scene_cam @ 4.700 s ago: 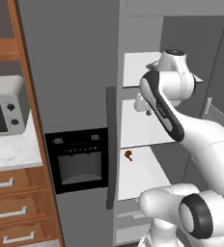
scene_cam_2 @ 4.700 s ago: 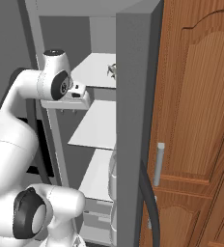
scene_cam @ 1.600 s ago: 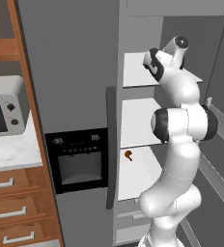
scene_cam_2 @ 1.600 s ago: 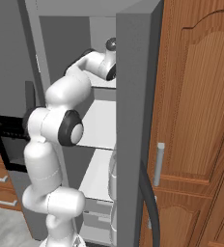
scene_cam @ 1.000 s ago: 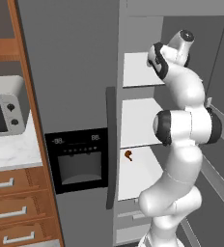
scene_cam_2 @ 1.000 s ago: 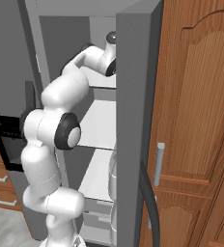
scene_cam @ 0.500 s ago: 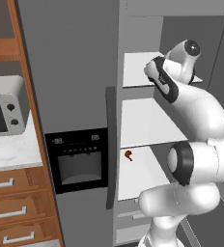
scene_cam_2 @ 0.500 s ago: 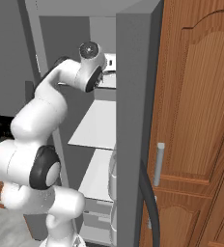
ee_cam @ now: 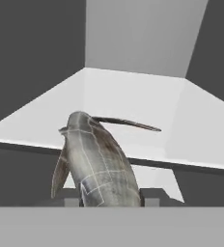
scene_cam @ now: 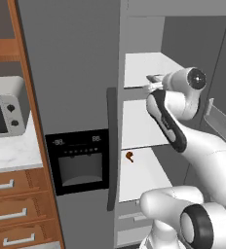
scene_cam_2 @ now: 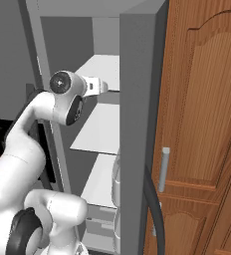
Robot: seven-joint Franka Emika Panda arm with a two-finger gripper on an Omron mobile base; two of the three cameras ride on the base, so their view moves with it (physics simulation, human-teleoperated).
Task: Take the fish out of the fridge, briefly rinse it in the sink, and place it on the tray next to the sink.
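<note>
Pincer (ee_cam: 111, 200) clenched on the fish (ee_cam: 97, 161), low centre of hand view, just off the front edge of the fridge (scene_cam: 76, 97) top shelf (ee_cam: 133, 111). Back straight out, level; clear the open door (scene_cam_2: 137, 124) before swinging toward the sink.

We see our white arm with dark joints bent at the elbow, forearm raised, wrist level; its two-finger tool (ee_cam: 111, 195) is clamped on the grey fish (ee_cam: 97, 161).
</note>
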